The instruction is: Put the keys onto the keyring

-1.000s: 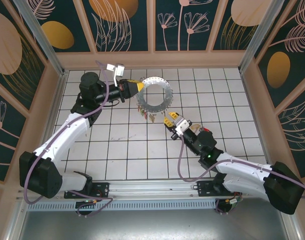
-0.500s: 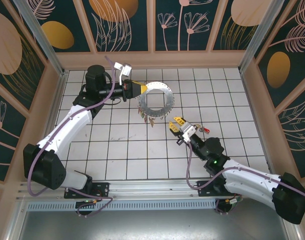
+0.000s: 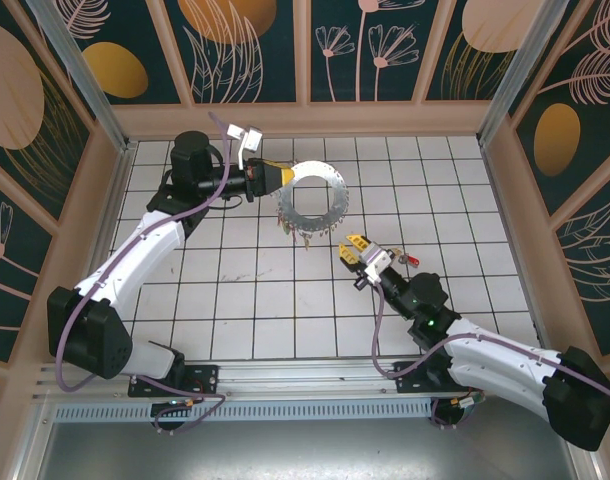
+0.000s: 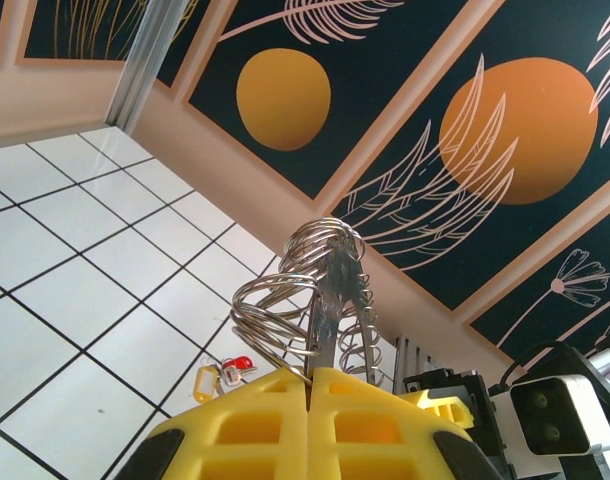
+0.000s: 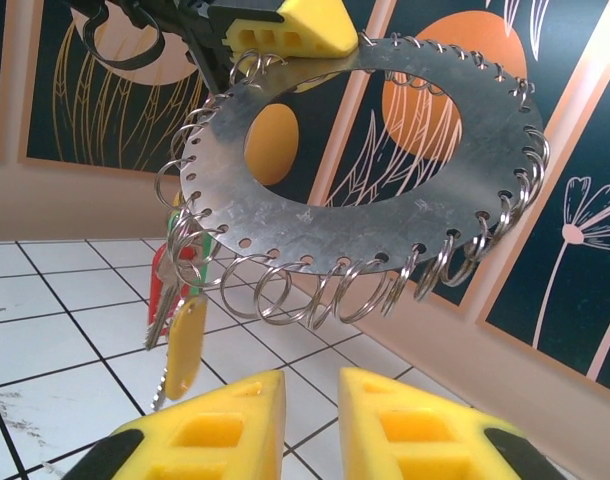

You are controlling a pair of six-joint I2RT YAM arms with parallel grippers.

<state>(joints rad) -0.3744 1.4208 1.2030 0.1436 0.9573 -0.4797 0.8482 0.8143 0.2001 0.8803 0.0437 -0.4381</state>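
My left gripper (image 3: 283,178) is shut on the rim of the keyring (image 3: 313,200), a flat silvery hoop edged with small wire rings, and holds it up above the tiles. In the left wrist view the yellow fingers (image 4: 255,425) pinch the keyring (image 4: 330,290) edge-on. Red and green keys and a yellow tag (image 5: 177,300) hang from its lower left rim, seen from above as a small bunch of keys (image 3: 297,232). My right gripper (image 3: 355,243) sits just below the keyring (image 5: 365,170), its jaws (image 5: 313,400) a little open with nothing between them. Another red key (image 3: 410,260) lies on the tiles beside the right wrist, also seen as a red key (image 4: 240,365).
The white tiled floor (image 3: 245,300) is walled in by dark panels with orange shapes (image 3: 235,50). A metal rail (image 3: 315,385) runs along the near edge by the arm bases. A yellow tag (image 4: 205,383) lies on the tiles next to the loose red key.
The left arm held the keyring in about the same place. The right arm swung its elbow right and its jaws narrowed a little. A red key still lies on the tiles beside it.
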